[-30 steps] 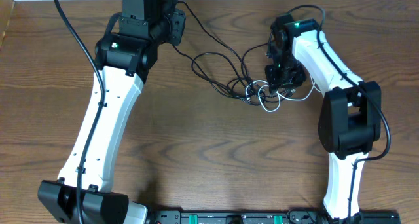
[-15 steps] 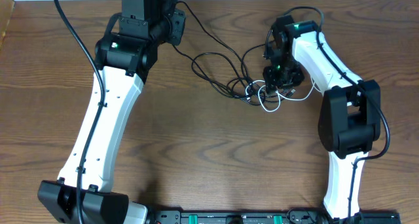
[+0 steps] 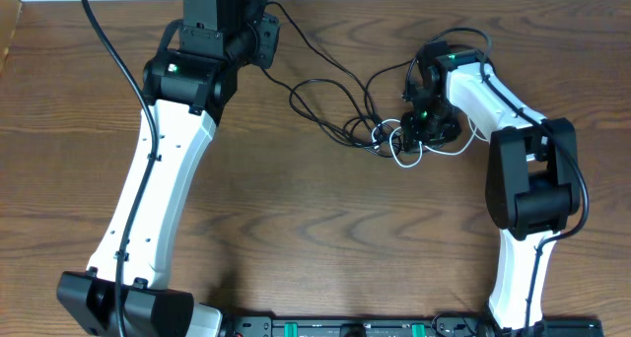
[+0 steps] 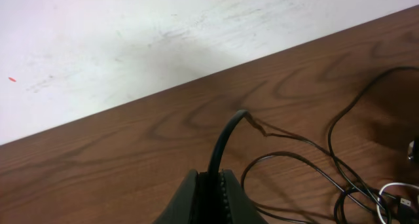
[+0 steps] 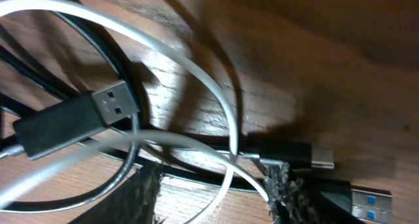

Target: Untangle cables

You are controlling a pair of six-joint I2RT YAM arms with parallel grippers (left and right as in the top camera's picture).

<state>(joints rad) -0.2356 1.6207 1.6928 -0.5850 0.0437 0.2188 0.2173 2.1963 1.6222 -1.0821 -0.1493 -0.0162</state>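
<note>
**Inspector:** Classify the premises.

**Officer:** Robotics lab bench. Two white jointed arms, the left arm (image 3: 163, 169) and the right arm (image 3: 493, 91), rise from the near edge of a wood-grain table (image 3: 325, 238), beside a black rail (image 3: 345, 328) with green fittings.

**Inspector:** Supporting evidence?

**Officer:** Thin USB-ended cables (image 3: 375, 130) lie on the tabletop. Black wiring is strapped along each arm. Behind runs a plain white wall (image 4: 118, 40), scuffed and marked.

No legible text — none anywhere

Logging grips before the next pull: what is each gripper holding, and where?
Left gripper pinches a black cable by its thicker end section. Right gripper stands open over the tangle, holding nothing.
</note>
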